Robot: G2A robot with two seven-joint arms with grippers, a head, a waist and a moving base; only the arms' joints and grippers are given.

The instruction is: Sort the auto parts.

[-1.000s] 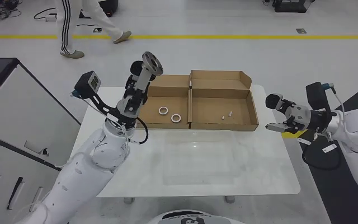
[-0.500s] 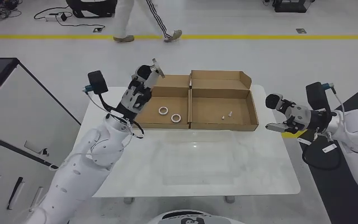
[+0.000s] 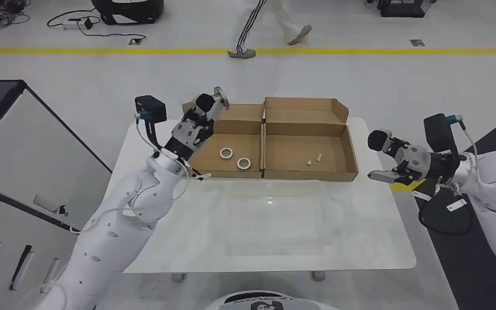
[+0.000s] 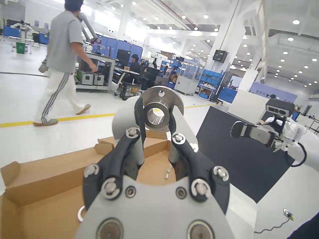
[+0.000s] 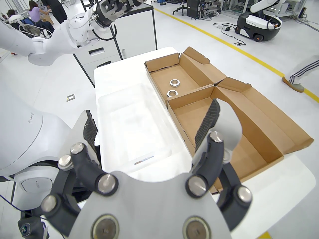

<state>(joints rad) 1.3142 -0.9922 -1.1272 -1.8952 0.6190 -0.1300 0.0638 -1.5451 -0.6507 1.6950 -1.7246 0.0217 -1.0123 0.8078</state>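
Note:
My left gripper (image 3: 208,103) is shut on a metal flanged bushing (image 3: 219,96), held in the air over the back left corner of the left cardboard box (image 3: 242,142). Up close, the black fingers (image 4: 139,115) clamp the bushing's (image 4: 174,100) hub, its bore facing the camera. Two metal rings (image 3: 227,153) (image 3: 243,163) lie in that box. Small bolts (image 3: 314,160) lie in the right box (image 3: 298,146). My right gripper (image 3: 378,159) hangs open beyond the table's right edge, nothing between its fingers (image 5: 211,118).
A shallow clear tray (image 3: 287,221) sits on the white table (image 3: 372,232) in front of the two boxes. The boxes' raised back flaps (image 3: 302,105) stand along the far side. A dark-framed cabinet (image 3: 31,155) stands left of the table.
The left arm has swung lower with the bushing, tilting it down toward the left box's back corner. The right arm has not moved.

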